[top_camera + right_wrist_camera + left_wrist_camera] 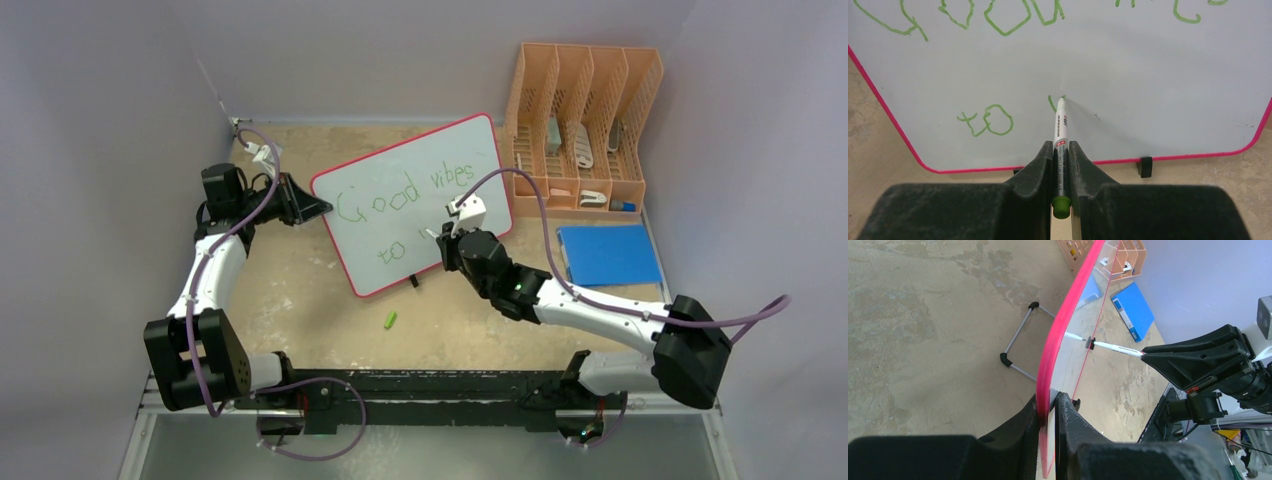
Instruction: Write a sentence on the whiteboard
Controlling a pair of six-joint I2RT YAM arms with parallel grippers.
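The whiteboard (415, 205) stands tilted on the table, red-rimmed, with green letters (405, 190) reading "Good vibes" above and "to" below. My left gripper (305, 208) is shut on the board's left edge; the left wrist view shows its red rim (1060, 330) clamped between the jaws (1049, 412). My right gripper (443, 238) is shut on a white marker (1061, 135) with a green end. The marker tip touches the board at a short fresh green stroke (1051, 103) right of "to" (987, 121).
An orange desk organiser (583, 125) with small items stands at the back right. A flat blue rectangle (608, 254) lies right of the board. A green marker cap (390, 320) lies on the table in front of the board. Grey walls enclose the table.
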